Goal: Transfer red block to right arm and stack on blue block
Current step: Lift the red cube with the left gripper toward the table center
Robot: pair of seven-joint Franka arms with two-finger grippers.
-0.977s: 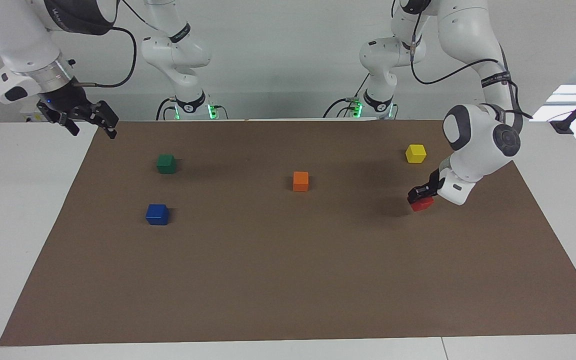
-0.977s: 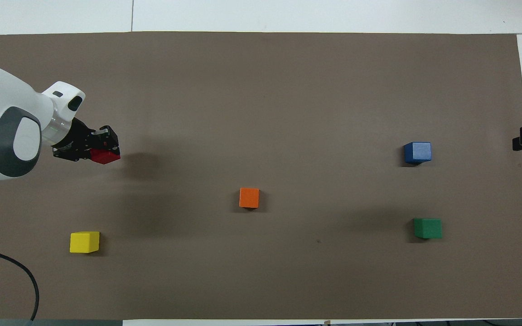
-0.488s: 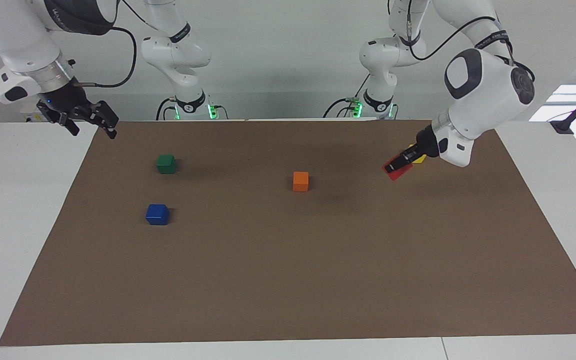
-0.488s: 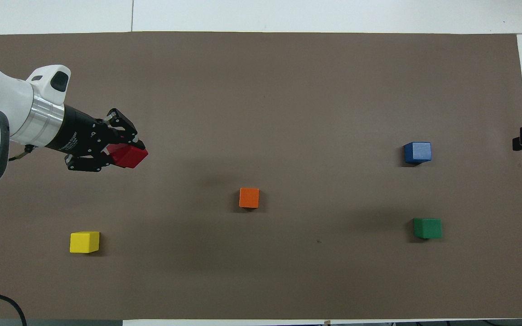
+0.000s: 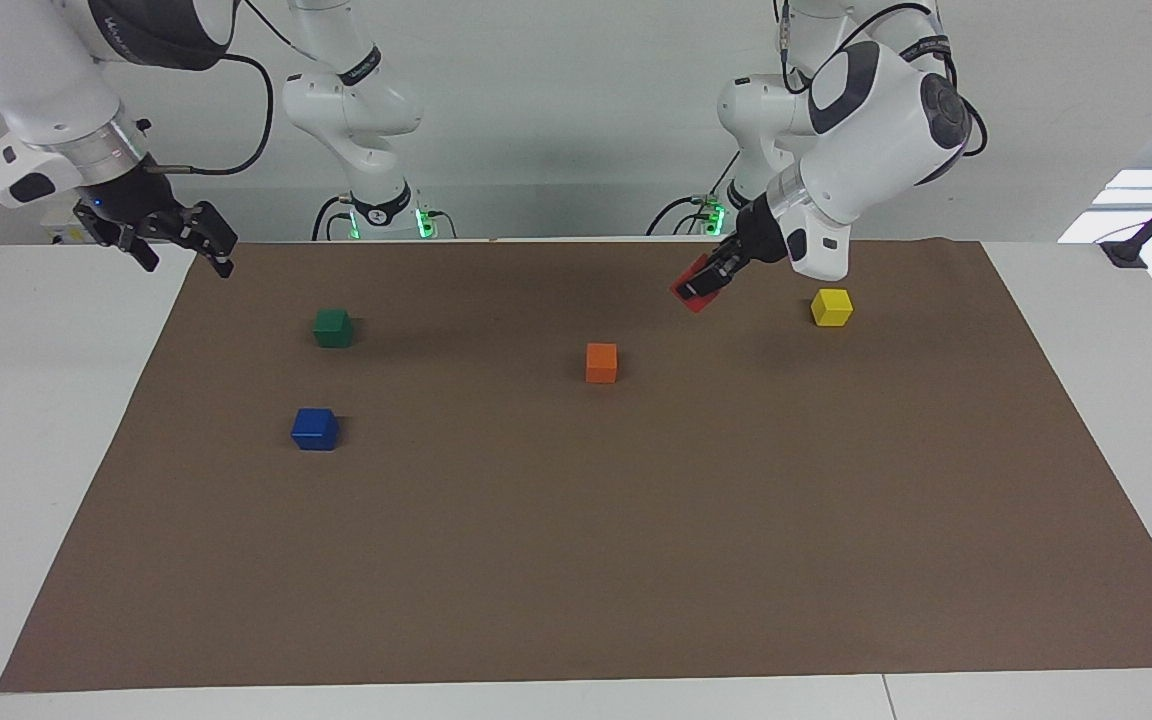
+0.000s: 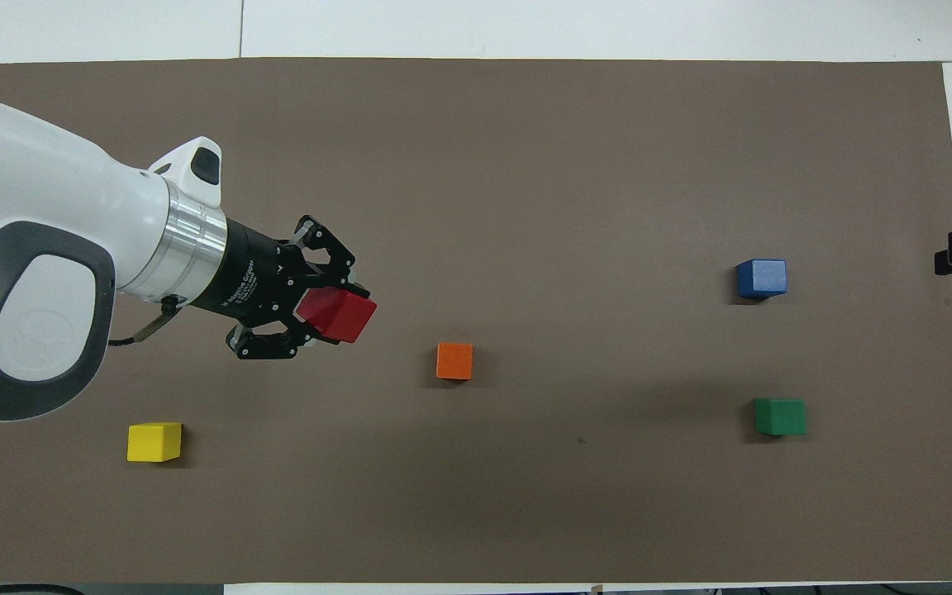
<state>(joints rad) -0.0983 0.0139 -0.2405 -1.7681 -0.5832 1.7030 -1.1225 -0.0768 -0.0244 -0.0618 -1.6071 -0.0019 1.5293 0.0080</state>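
Observation:
My left gripper (image 5: 704, 279) (image 6: 329, 314) hangs in the air over the brown mat, between the yellow and orange blocks. It is shut on the red block (image 5: 691, 288) (image 6: 342, 316), which sits tilted between its fingertips, clear of the mat. The blue block (image 5: 315, 429) (image 6: 762, 278) rests on the mat toward the right arm's end, with nothing on it. My right gripper (image 5: 184, 250) waits open and empty, raised over the mat's corner at that same end.
An orange block (image 5: 601, 362) (image 6: 454, 361) lies mid-mat. A yellow block (image 5: 831, 307) (image 6: 154, 441) sits toward the left arm's end. A green block (image 5: 333, 327) (image 6: 779, 416) lies nearer to the robots than the blue one. The mat (image 5: 576, 560) covers most of the table.
The left gripper has lifted the red block off the mat and carried it toward the middle of the table, past the yellow block. The right arm has not moved.

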